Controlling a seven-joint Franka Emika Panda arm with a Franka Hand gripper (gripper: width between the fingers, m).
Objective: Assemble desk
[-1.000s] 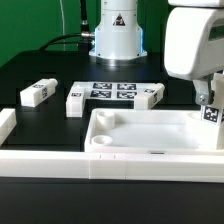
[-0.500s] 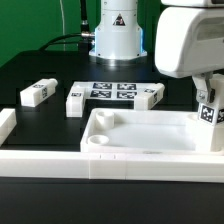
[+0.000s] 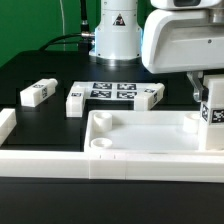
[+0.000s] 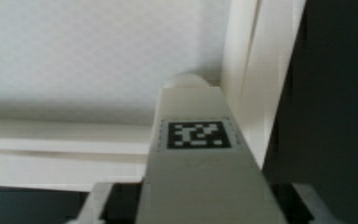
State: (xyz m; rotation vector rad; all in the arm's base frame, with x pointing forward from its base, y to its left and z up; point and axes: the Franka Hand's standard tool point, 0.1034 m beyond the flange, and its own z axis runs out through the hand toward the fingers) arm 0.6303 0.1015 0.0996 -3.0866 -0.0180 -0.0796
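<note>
Gripper (image 3: pixel 208 100): clamped on one leg (image 3: pixel 211 115), hanging over the desk top's corner on the exterior view's right.
Desk top (image 3: pixel 150 135): sockets up, near socket (image 3: pixel 100 143) empty.
Loose legs (image 3: pixel 37 93): lying behind on the table.
Progress: early, one leg standing in its corner socket; all other insertions likely remain.

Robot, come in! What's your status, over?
Gripper shut on leg. Leg upright at desk top corner, exterior view's right. Nothing seen blocking.
</note>
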